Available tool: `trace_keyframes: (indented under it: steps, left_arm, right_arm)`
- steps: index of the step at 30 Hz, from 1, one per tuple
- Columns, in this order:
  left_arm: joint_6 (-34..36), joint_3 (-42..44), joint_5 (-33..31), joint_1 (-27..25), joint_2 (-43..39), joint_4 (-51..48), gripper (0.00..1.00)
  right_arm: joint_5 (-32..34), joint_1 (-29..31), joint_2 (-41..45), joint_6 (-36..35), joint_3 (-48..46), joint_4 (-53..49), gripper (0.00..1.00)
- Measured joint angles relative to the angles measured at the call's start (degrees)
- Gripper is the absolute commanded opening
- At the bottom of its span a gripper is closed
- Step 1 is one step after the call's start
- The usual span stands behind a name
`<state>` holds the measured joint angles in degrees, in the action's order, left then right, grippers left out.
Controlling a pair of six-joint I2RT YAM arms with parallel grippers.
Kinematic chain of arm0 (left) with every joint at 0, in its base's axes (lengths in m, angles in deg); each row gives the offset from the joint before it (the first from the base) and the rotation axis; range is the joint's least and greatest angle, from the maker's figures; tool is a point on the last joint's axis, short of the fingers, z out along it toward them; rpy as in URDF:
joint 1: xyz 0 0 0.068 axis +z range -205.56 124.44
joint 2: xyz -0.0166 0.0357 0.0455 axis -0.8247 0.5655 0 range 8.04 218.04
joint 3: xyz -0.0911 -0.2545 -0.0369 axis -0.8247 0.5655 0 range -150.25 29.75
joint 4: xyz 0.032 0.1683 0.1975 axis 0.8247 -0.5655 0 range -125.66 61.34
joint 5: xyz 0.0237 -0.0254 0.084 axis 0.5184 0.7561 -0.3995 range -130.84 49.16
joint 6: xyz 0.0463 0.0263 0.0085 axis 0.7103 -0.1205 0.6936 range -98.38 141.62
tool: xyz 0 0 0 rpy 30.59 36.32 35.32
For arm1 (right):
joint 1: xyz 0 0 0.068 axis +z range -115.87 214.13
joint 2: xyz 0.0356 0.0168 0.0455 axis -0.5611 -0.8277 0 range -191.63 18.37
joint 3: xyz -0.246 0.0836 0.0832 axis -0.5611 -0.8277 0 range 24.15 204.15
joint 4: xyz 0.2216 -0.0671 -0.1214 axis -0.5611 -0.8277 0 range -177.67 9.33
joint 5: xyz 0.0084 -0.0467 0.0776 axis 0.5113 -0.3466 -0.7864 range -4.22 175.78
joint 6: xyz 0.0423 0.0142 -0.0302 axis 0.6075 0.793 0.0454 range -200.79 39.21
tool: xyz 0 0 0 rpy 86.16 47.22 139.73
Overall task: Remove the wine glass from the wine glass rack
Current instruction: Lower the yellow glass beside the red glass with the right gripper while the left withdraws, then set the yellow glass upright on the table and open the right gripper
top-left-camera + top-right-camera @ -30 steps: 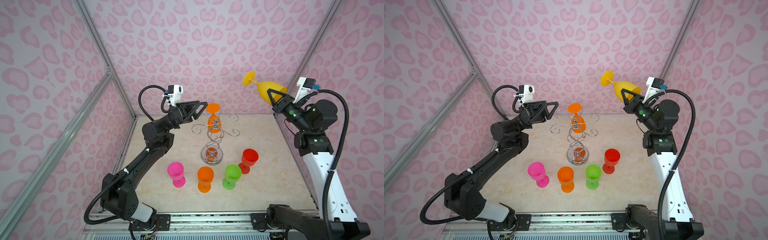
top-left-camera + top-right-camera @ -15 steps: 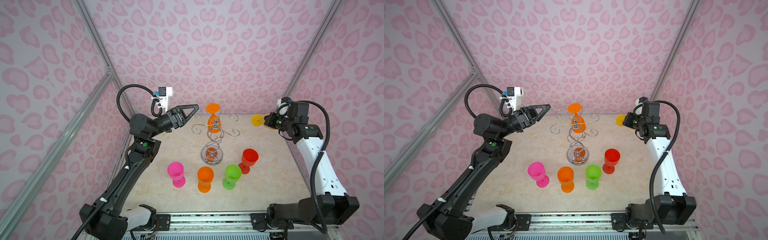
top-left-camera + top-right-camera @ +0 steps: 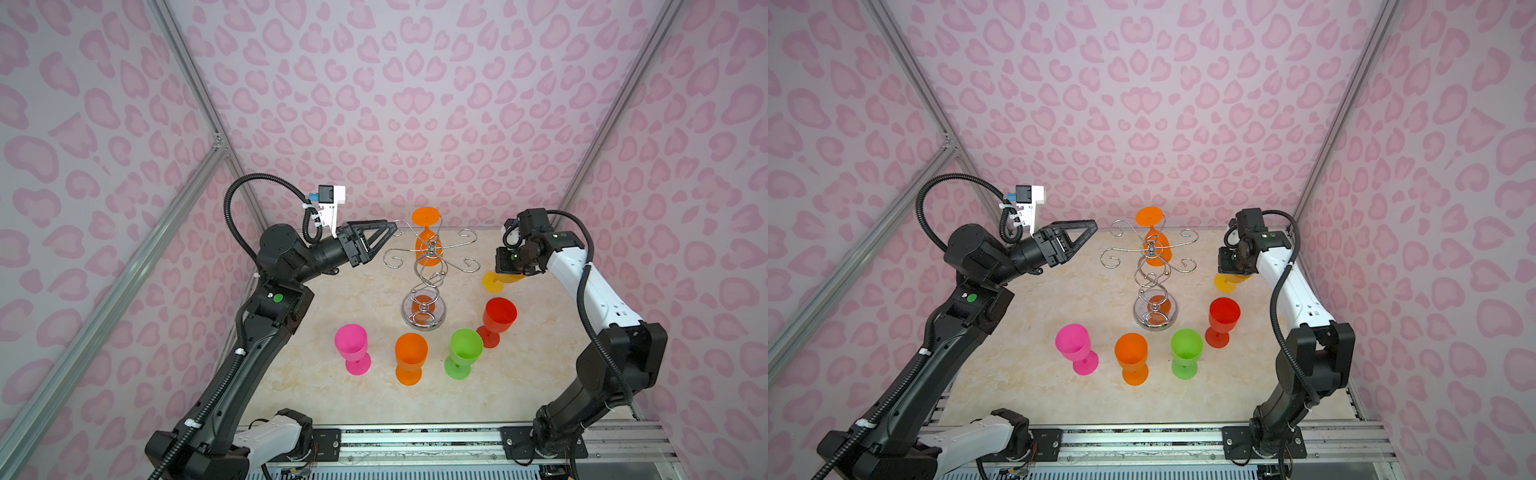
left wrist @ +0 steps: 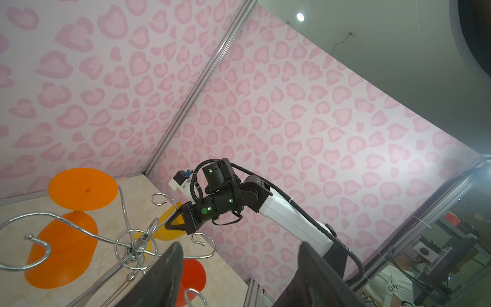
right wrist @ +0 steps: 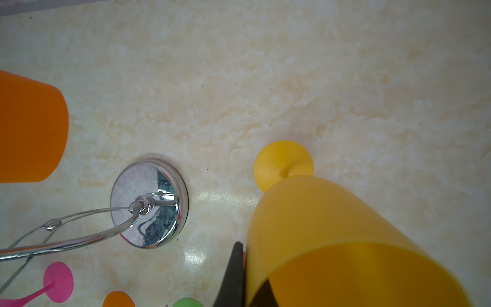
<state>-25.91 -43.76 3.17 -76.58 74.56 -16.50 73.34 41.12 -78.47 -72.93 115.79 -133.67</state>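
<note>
In both top views, the left fingers (image 3: 384, 232) are gaping empty beside the rack (image 3: 438, 311), an orange glass (image 3: 426, 217) hanging inverted on it. In the right wrist view, the right fingers (image 5: 235, 271) are pinching a yellow glass (image 5: 332, 226) by its rim, near the rack.

No words, numbers or labels to read anywhere. Walls show only pink heart-like spots. Cups plain, arms plain.

Lab test booth: pink heart-print walls (image 3: 415, 104), aluminium framing (image 3: 166, 224).
</note>
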Motion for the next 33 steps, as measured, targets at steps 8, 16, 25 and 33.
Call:
trace_keyframes:
  steps: [8, 16, 25, 33]
  left_arm:
    - [1.2, 0.0, -0.3, 0.0, 0.0, -1.7, 0.70]
    - [1.6, 0.0, -0.3, 0.0, -0.4, -1.8, 0.70]
    - [2.0, 0.0, -0.3, 0.0, -0.4, -3.3, 0.70]
    - [2.3, 0.0, -0.3, 0.0, -0.4, -3.5, 0.71]
  right_arm:
    - [0.9, 2.6, -4.6, -1.5, 1.8, -4.2, 0.00]
    - [0.9, 3.5, -5.8, -1.6, 2.8, -5.2, 0.00]
    - [1.3, 4.6, -6.8, -1.6, 2.8, -6.5, 0.00]
    - [1.9, 5.1, -7.5, -1.6, 2.9, -6.7, 0.09]
